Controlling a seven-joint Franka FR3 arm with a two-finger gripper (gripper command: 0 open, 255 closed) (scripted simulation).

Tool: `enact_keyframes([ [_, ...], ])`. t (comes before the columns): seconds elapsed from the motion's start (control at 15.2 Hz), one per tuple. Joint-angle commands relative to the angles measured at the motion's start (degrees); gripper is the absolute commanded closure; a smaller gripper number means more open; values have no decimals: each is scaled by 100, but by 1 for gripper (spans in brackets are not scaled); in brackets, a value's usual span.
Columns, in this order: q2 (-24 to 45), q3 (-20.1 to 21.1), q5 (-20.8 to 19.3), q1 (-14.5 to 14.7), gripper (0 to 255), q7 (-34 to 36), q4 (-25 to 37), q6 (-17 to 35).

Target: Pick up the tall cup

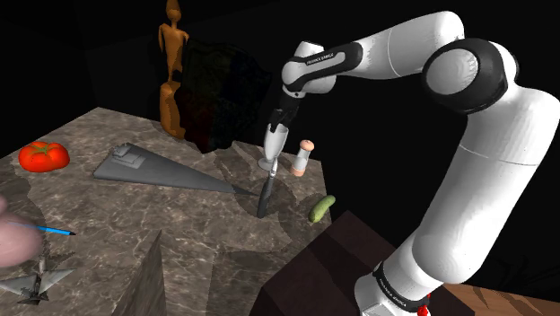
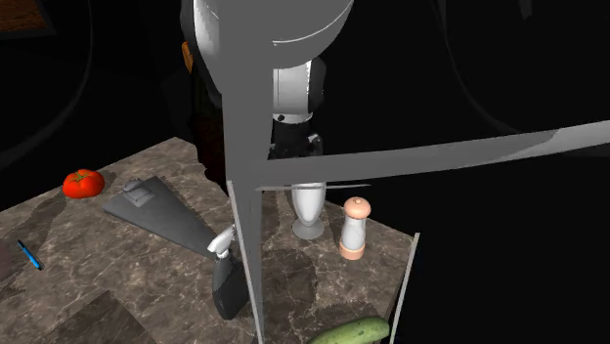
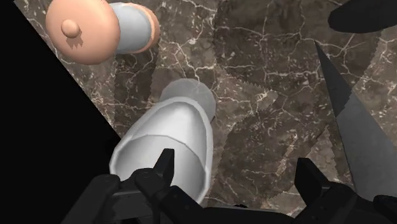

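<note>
The tall cup (image 1: 274, 146) is a pale grey footed goblet, upright on the dark marble table (image 1: 179, 220) near its far edge. My gripper (image 1: 280, 119) hangs just above its rim. In the second exterior view the cup (image 2: 309, 206) stands below the black hand (image 2: 291, 143). In the wrist view my gripper (image 3: 236, 179) is open, with its fingers wide apart. The cup (image 3: 167, 145) sits under one finger (image 3: 161, 170), and the gap between the fingers lies mostly over bare marble. Nothing is held.
A peach-topped shaker (image 1: 302, 158) stands close beside the cup. A large knife with a grey blade (image 1: 166, 171) and dark handle (image 1: 265, 195) lies on the other side. Around it are a cucumber (image 1: 321, 208), a tomato (image 1: 43, 155), a blue pen (image 1: 54, 231) and a brown figurine (image 1: 170, 76).
</note>
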Motion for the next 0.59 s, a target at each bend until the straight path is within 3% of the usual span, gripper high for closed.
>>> enact_keyframes([
  [0.0, 465, 3, 71, -62, 0, -105, 444, 47],
  [0.13, 829, 11, 119, -121, 0, -179, 840, 34],
  [0.53, 1059, 35, 162, -134, 0, -217, 700, 403],
])
